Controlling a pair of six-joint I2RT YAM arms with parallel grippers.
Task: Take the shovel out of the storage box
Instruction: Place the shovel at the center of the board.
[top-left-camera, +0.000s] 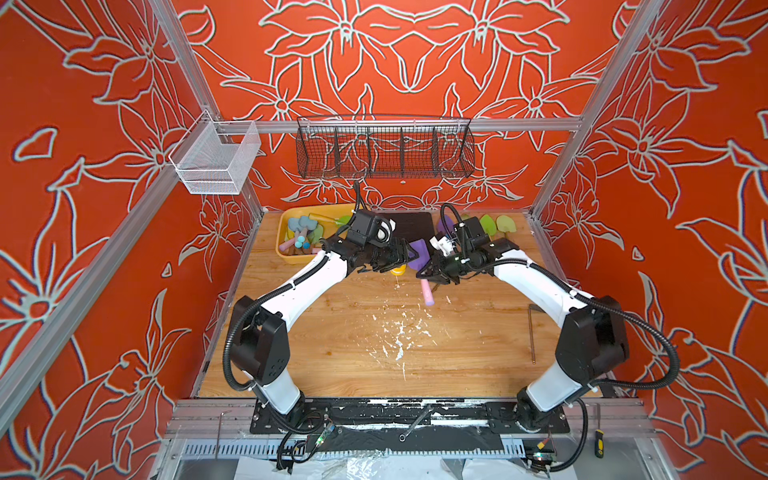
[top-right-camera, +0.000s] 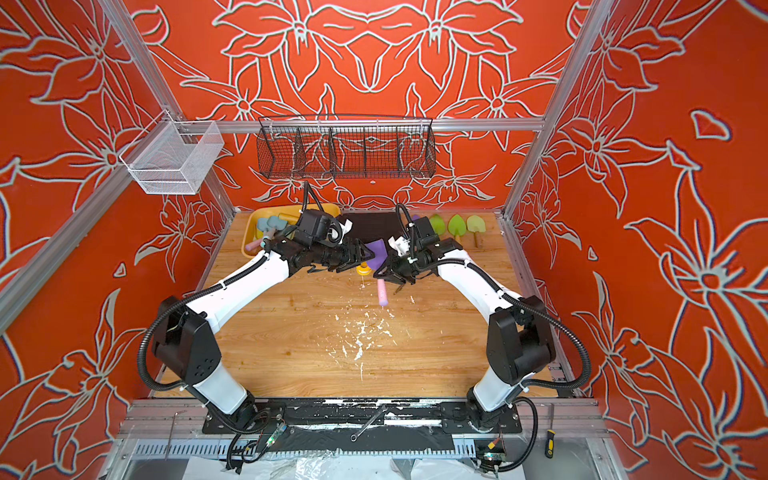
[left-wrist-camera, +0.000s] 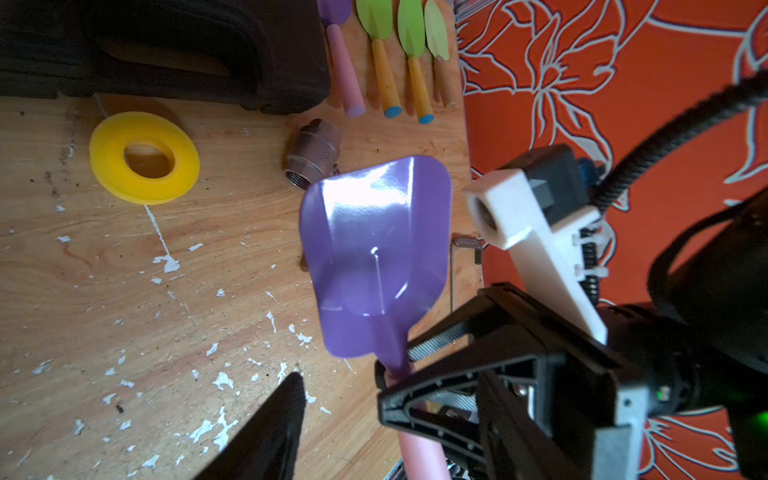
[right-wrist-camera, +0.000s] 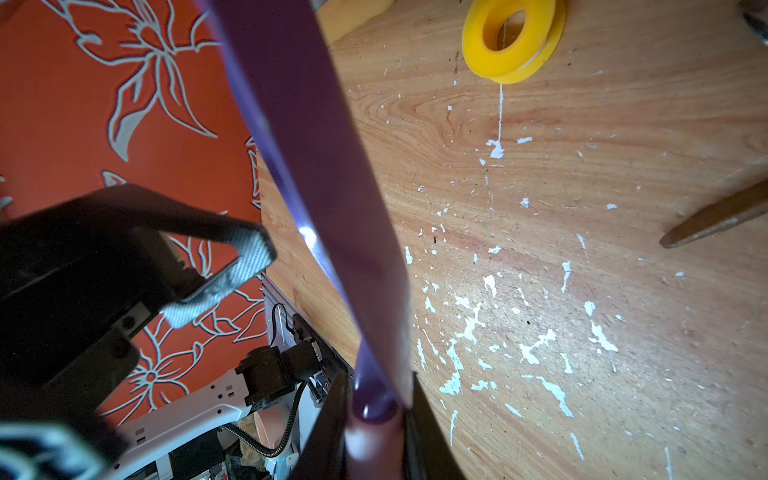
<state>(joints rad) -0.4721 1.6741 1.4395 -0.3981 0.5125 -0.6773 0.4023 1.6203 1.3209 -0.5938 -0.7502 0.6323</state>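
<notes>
Two grippers meet at mid-frame in both top views, with the shovel (top-left-camera: 417, 254) between them. It is out of the storage box (top-left-camera: 279, 245), which sits at the upper left of the surface (top-left-camera: 332, 353). The purple blade hangs in the air, well apart from the box. A yellow ring (top-left-camera: 398, 271) lies on the surface just below-left of it in frame.

Step in hand, by my judgement: clear my left gripper (top-left-camera: 400, 258) away so the other arm can carry the shovel off.
- Hold firm where the blade meets the pink handle.
- Draw the left arm straight back so neither finger clips the blade edge.
- The blade looks thin and glossy, so a knock could twist it in the grip.

My right gripper (left-wrist-camera: 399, 386) is pressed together on the shovel, pinching the top of its handle. The left gripper is spread and holds nothing. One of its padded fingers (right-wrist-camera: 232, 266) stands just beside the blade, not touching.
</notes>
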